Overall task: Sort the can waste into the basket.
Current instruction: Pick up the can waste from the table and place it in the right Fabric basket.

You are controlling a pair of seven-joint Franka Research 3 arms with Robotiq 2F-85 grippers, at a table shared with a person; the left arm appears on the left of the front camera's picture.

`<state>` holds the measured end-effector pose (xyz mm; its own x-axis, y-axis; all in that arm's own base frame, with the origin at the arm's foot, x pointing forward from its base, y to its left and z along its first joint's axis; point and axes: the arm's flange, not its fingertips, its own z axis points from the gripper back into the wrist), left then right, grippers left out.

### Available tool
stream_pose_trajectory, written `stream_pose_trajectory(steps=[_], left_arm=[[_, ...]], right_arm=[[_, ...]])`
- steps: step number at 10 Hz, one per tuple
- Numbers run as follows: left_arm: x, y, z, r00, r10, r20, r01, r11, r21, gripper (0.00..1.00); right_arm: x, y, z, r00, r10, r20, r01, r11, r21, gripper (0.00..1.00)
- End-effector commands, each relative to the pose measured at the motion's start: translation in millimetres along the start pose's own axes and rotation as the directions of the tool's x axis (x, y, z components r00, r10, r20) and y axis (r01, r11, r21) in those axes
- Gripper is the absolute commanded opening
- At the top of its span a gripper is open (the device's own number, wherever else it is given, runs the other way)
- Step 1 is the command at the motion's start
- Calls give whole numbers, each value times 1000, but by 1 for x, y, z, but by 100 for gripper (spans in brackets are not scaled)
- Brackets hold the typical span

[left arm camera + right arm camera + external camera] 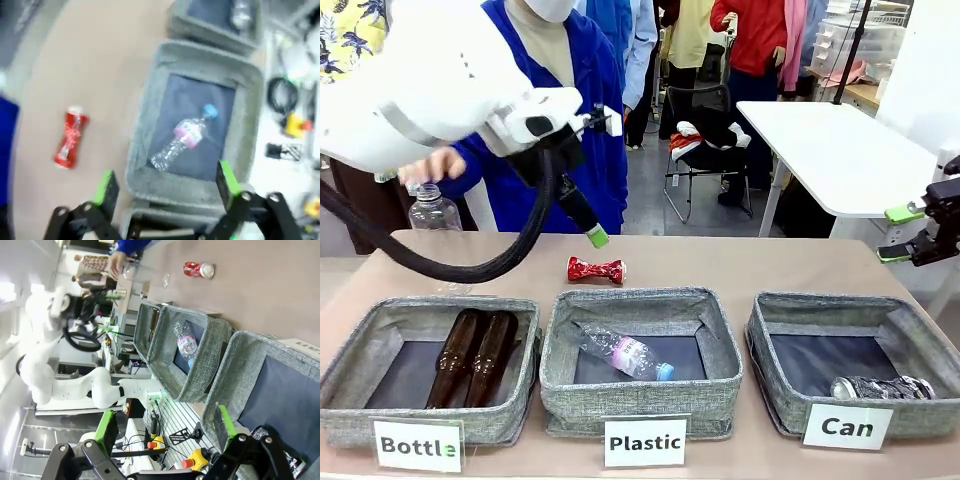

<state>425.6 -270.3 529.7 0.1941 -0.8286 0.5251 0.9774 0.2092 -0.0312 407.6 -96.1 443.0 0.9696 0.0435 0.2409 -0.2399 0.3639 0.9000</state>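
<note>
The crushed red can lies on its side on the table, just behind the middle bin. My left gripper hangs open well above the table, in front of it; in the left wrist view this gripper has nothing between its green pads, and the red can lies off to the left. The silver can with dark print lies in the front of the basket labelled "Can" at the right. My right gripper hovers open at the right edge, above and behind that basket.
The "Plastic" bin holds a clear bottle. Two brown glass bottles lie in the "Bottle" bin. At the far left, a person's hand holds a clear plastic bottle on the table.
</note>
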Motion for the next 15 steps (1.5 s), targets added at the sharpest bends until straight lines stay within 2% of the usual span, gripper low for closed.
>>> stream_pose_trajectory(steps=[1, 2, 3, 4, 5, 6, 7, 8, 9, 10, 12, 15], left_arm=[[-70, -51, 65, 994, -52, 94, 46, 996, 72, 100], [-96, -67, 81, 995, 45, 90, -55, 993, 106, 100], [-127, -78, 97, 987, 141, 77, -148, 985, 90, 100], [-168, -89, 119, 973, 205, 101, -209, 978, 26, 100], [-209, -90, 142, 950, 268, 159, -269, 963, -15, 100], [-253, -90, 163, 909, 351, 224, -353, 935, -36, 100], [-298, -86, 179, 833, 471, 291, -477, 877, -57, 100], [-342, -80, 189, 712, 614, 341, -622, 777, -101, 100], [-371, -74, 192, 643, 674, 363, -672, 725, -155, 100], [-389, -68, 192, 582, 721, 375, -722, 671, -170, 100], [-396, -63, 184, 528, 767, 364, -772, 612, -171, 100], [-392, -43, 178, 528, 784, 326, -777, 601, -187, 100]], right_arm=[[0, 1, 4, 1000, 16, -8, -16, 1000, 7, 100], [0, 1, 4, 1000, 16, -8, -16, 1000, 7, 100], [0, 1, 4, 1000, 16, -8, -16, 1000, 7, 100], [0, 1, 4, 1000, 16, -8, -16, 1000, 7, 100], [0, 1, 4, 1000, 16, -8, -16, 1000, 7, 100], [0, 1, 4, 1000, 16, -8, -16, 1000, 7, 100], [0, 1, 4, 1000, 16, -8, -16, 1000, 7, 100], [0, 1, 4, 1000, 16, -8, -16, 1000, 7, 100], [0, 1, 4, 1000, 16, -8, -16, 1000, 7, 100], [0, 1, 4, 1000, 16, -8, -16, 1000, 7, 100], [0, 1, 4, 1000, 16, -8, -16, 1000, 7, 100], [0, 1, 4, 1000, 16, -8, -16, 1000, 7, 100]])
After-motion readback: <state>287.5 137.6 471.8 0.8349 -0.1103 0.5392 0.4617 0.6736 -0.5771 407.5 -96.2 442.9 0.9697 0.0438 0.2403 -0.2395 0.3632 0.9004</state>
